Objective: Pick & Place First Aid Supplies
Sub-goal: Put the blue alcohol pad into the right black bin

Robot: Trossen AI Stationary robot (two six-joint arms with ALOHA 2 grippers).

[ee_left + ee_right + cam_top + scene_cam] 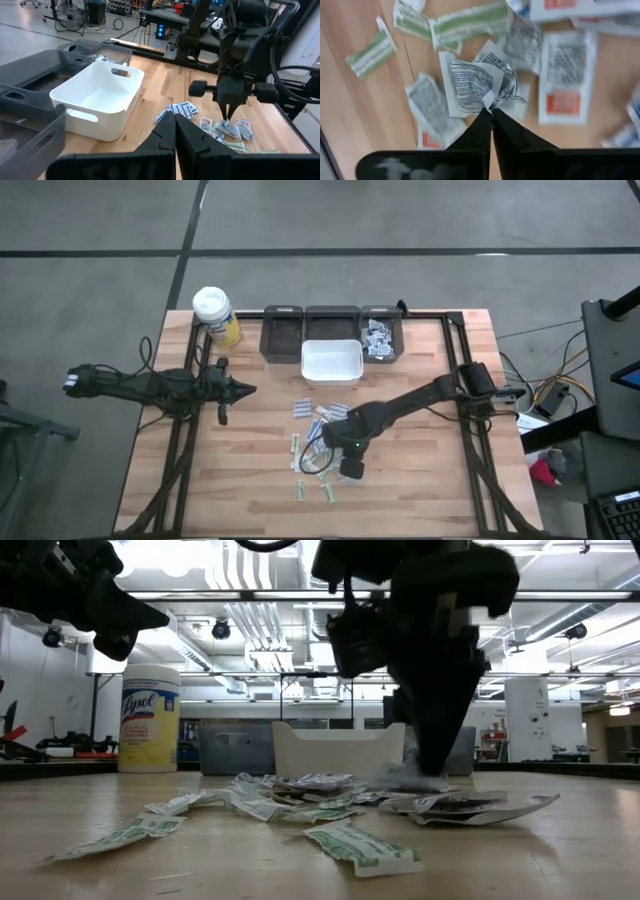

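Right gripper (490,111) pinched shut on a packet (470,85) in the pile of packets (320,445).
It stood tip-down over the pile, which lay scattered on the tabletop (420,470) toward the near edge, in front of the white bin (331,362); the pinched packet, white with black print, still touched its neighbours. Left gripper (247,389) hung clenched and empty above the left side of the tabletop, near the bottle (215,315) at the far left corner. More packets (377,340) sat in the rightmost grey tray (381,332) at the far edge.

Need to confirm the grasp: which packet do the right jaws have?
The white packet with black print, its corner pinched at the right gripper; the green-striped and orange-marked packets lie untouched around it.
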